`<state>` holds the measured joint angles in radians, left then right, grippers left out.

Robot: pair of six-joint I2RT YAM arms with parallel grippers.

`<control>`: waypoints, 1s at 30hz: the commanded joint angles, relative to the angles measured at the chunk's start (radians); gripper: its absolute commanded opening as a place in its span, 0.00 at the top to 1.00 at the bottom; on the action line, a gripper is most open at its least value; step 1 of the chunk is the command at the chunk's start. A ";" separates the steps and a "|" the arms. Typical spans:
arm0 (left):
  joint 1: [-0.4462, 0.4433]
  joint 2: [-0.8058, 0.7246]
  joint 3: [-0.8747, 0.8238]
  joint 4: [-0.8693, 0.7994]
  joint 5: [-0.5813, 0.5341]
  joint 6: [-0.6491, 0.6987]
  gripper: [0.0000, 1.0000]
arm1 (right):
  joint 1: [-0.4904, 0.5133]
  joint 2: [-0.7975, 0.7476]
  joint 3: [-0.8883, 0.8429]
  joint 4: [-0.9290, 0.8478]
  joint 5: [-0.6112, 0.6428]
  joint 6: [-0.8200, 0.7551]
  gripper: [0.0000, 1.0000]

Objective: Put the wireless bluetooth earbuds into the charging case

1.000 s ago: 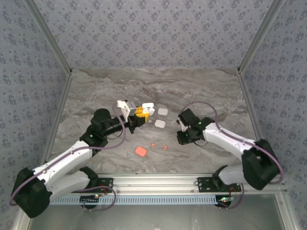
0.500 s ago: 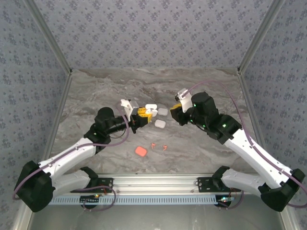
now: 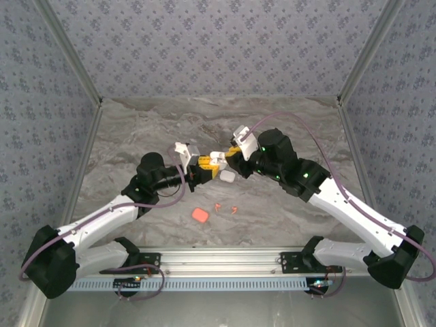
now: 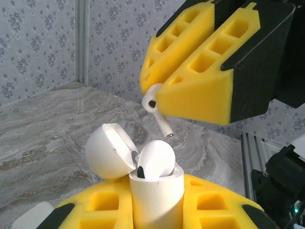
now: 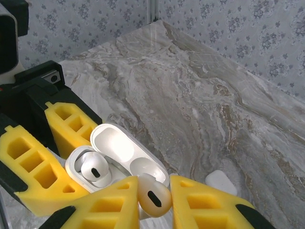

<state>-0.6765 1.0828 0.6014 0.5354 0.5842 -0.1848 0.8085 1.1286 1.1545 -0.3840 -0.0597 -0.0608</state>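
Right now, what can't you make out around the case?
- Free slot in the case: left wrist, behind the seated bud; right wrist, behind the held bud.
- Held bud's stem: right wrist, behind the bud's own head.
- Bud-to-case gap: top view, too small.

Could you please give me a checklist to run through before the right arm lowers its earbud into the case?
1. Lid open: ok, swung back off the case mouth.
2. Charging case secured: ok, the left end effector is shut on its body.
3. White earbud gripped: ok, the right end effector is shut on its head, stem pointing toward the case.
4. First bud in place: ok, the seated earbud sits in the case.
5. Stem lined up with the free socket: cannot tell, the socket is hidden. The stem tip hangs apart from the case, above the seated bud.
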 commanded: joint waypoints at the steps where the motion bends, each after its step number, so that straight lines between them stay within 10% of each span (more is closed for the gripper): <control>1: -0.007 -0.001 0.048 0.038 0.029 -0.002 0.96 | 0.009 0.002 0.030 0.033 -0.009 -0.023 0.78; 30: -0.008 0.009 0.048 0.073 0.003 -0.021 0.96 | 0.011 0.009 -0.014 -0.024 -0.065 -0.010 0.78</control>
<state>-0.6773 1.0904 0.6109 0.5362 0.5907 -0.1925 0.8124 1.1572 1.1542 -0.3801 -0.0872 -0.0719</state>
